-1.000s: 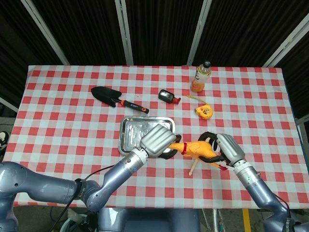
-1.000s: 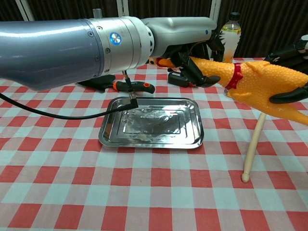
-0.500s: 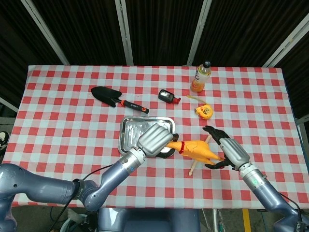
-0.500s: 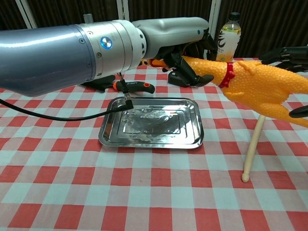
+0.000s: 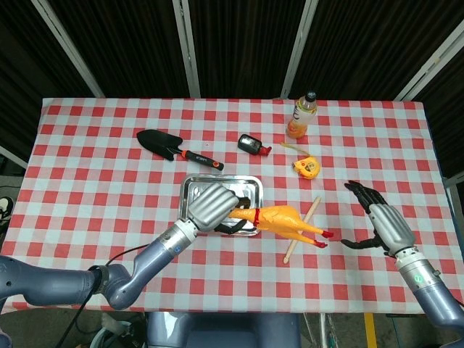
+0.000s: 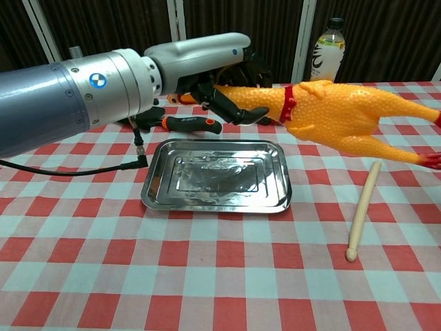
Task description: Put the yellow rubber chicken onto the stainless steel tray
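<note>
Your left hand (image 6: 219,88) grips the yellow rubber chicken (image 6: 337,116) by the neck, above the stainless steel tray (image 6: 160,181)'s right edge; its body trails rightward past that edge. Your right hand (image 5: 382,225) hangs empty, fingers spread, well apart.

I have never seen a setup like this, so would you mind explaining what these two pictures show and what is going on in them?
This is a two-armed robot with human-like hands, seated at a table with a red checked cloth. One picture looks down from its head, the other forward from its chest. Its left hand holds a yellow rubber chicken by the neck, above the table near a stainless steel tray. Its right hand is open and holds nothing. Also on the table are a wooden stick, a small black trowel, a yellow tape measure, a bottle of orange drink and a small black object I cannot identify.
</note>
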